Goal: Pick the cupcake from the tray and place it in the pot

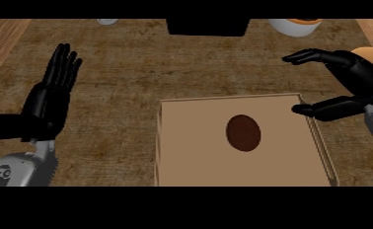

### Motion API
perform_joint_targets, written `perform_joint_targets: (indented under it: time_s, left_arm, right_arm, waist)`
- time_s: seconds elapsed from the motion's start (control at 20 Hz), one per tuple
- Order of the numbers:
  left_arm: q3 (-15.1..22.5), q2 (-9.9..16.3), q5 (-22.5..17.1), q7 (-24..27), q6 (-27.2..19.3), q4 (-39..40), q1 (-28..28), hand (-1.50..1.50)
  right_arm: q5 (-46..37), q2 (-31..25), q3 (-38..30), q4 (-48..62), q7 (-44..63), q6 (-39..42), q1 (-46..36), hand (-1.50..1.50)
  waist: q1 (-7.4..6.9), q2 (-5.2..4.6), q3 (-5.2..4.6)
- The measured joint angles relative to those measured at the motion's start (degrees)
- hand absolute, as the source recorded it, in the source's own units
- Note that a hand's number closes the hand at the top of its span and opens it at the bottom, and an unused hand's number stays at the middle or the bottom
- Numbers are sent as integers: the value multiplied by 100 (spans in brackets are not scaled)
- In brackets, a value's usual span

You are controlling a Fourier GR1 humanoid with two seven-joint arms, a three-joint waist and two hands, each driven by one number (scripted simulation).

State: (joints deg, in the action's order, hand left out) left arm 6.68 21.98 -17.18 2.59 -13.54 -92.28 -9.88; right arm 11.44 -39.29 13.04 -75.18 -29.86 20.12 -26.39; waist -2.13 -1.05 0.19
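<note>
Cupcake, dark brown oval (243, 133), sits mid tan tray (189, 164); our right robot hand (342, 85) hovers open, empty; potting remains.

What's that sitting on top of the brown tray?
A dark brown cupcake sits near the middle of the tray, nothing else. Its underside is hidden. The right hand hovers open by the tray's far right corner.

Black left hand (45, 107), black right hand (350, 85), grey forearm (25, 169).
</note>
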Motion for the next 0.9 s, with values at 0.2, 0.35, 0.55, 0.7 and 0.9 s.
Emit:
perform_joint_targets:
  time_s: [0.2,0.35,0.55,0.7,0.9]
  left_arm:
    - [-87,-82,-52,-167,-84,65,-214,0]
    - [-167,-110,-57,-239,-86,278,-461,0]
    - [-222,-144,-50,-255,-65,360,-507,0]
    - [-271,-210,-13,-222,-100,467,-540,0]
    - [-374,-219,7,-210,-12,566,-577,0]
  right_arm:
    - [-530,-315,30,534,-1242,408,-158,-150]
    - [-1089,-547,207,765,-1553,286,-343,-150]
    - [-1709,-817,581,626,-1484,241,-553,-150]
    - [-2169,-884,904,355,-1387,205,-611,-150]
    - [-2492,-758,1106,-161,-833,410,-692,-150]
  waist:
    - [32,20,0]
    - [75,34,-6]
    - [116,70,-16]
    - [152,85,-18]
    - [192,104,-21]
